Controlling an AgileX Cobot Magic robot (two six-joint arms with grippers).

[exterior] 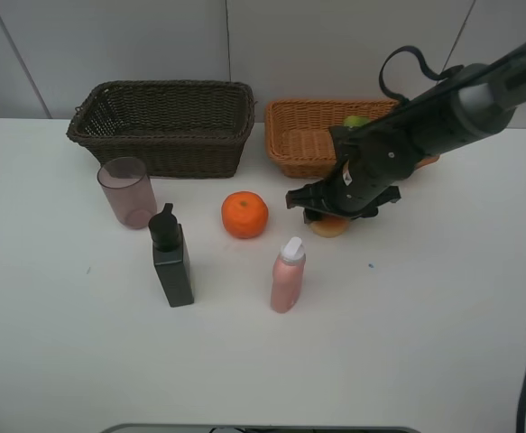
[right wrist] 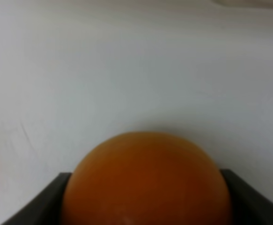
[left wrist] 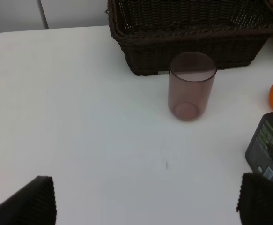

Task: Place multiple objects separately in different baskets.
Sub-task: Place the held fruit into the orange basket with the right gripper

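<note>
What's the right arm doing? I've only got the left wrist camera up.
Observer: The right gripper is shut on the peach, low over the table, just in front of the light basket.
Operator: Is anything in that basket?
Observer: Yes, a green fruit lies near its back rim.
Operator: Where's the pink bottle?
Observer: The pink bottle stands upright on the table, nearer the front edge than the tangerine and a little to its right.
</note>
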